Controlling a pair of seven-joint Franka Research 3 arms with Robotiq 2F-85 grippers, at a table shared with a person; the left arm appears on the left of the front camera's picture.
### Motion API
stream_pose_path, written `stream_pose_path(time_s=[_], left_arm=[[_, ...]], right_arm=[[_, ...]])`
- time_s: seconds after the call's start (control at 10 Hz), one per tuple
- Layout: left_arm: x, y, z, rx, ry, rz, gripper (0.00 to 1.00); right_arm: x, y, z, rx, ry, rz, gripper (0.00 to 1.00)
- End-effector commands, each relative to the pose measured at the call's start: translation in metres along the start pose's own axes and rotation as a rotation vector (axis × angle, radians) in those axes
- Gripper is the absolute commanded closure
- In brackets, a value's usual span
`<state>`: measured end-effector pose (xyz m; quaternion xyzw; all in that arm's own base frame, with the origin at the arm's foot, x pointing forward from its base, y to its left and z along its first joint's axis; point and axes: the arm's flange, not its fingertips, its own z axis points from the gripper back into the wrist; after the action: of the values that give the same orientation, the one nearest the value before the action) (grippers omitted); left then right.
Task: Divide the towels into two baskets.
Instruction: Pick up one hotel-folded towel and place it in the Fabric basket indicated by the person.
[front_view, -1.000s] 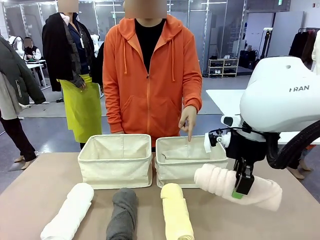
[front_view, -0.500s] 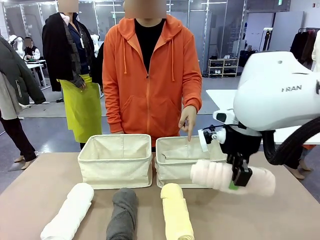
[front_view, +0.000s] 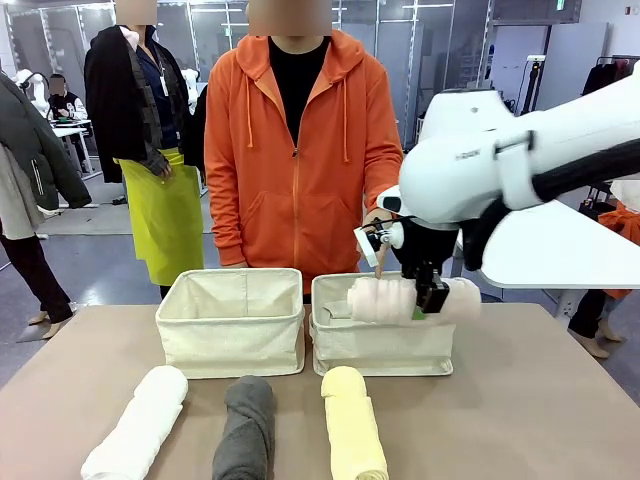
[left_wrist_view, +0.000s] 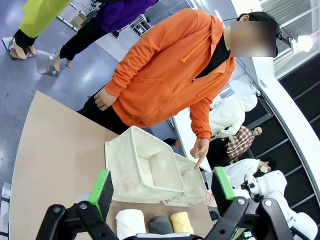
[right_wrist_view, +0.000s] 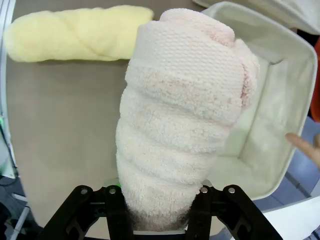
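My right gripper (front_view: 432, 298) is shut on the pale pink towel (front_view: 385, 300), which hangs level just over the right basket (front_view: 380, 348). From the wrist, the pink roll (right_wrist_view: 180, 125) rises between the fingers, half over that basket's open inside (right_wrist_view: 280, 90). On the table in front lie the white towel (front_view: 140, 420), the dark grey towel (front_view: 245, 428) and the pale yellow towel (front_view: 352, 428). The left basket (front_view: 232, 330) holds nothing I can see. My left gripper (left_wrist_view: 162, 185) hangs open high above the table, nothing between its green pads (left_wrist_view: 102, 187).
A person in an orange hoodie (front_view: 300, 160) stands at the far edge, one finger (left_wrist_view: 200, 152) pointing down at the right basket. The fingertip (right_wrist_view: 305, 145) shows past that basket's rim. Bare tabletop (front_view: 520, 410) lies to the right of the towels.
The right arm has carried the pink towel from beside the right basket left and away, so it now hangs over that basket. The left gripper stays open.
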<state>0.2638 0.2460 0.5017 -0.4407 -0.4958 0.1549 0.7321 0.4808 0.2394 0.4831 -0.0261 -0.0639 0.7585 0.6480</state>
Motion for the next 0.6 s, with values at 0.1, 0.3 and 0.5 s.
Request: stream_pose_path(time_s=[0.1,0.3,0.5], left_arm=[[0.002,0.000,0.001,-0.016,-0.012,0.001,0.00],[0.002,0.000,0.001,-0.016,-0.012,0.001,0.00],[0.002,0.000,0.001,-0.016,-0.012,0.001,0.00]], right_arm=[[0.009,-0.053,-0.021,-0.051,0.054,0.101,0.64],[0.008,-0.084,-0.045,-0.046,0.047,0.097,0.64],[0.010,-0.109,-0.056,-0.029,0.053,0.089,0.64]])
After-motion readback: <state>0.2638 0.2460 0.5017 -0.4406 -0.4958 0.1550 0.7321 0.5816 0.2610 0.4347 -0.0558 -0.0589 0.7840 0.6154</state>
